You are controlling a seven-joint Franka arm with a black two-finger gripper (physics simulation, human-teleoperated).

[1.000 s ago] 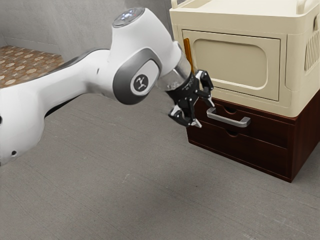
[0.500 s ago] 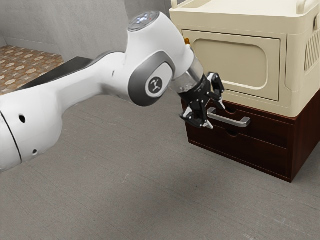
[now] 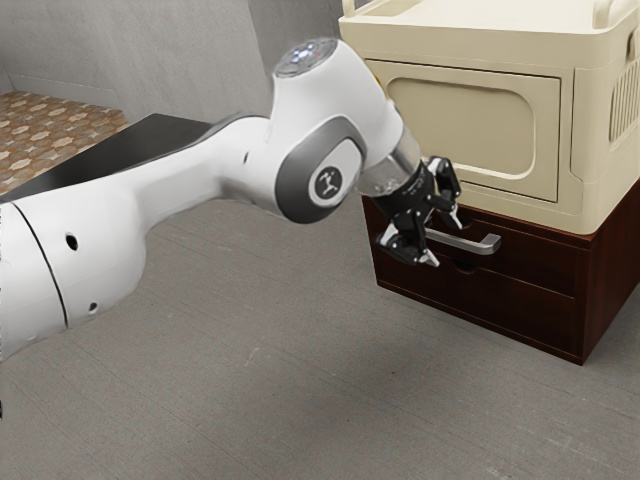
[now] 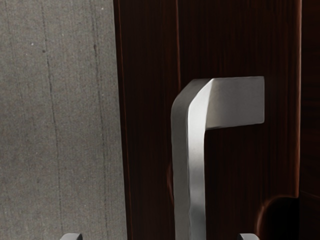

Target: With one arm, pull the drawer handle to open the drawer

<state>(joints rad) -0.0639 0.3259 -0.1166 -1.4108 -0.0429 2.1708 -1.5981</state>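
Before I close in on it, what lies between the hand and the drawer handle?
Nothing that I can see; the stretch looks bare. The wrist view shows the drawer handle unobstructed ahead of the open hand.

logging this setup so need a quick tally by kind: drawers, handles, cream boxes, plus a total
upper drawer and lower drawer: 2 drawers
silver handle: 1
cream box: 1
total: 4
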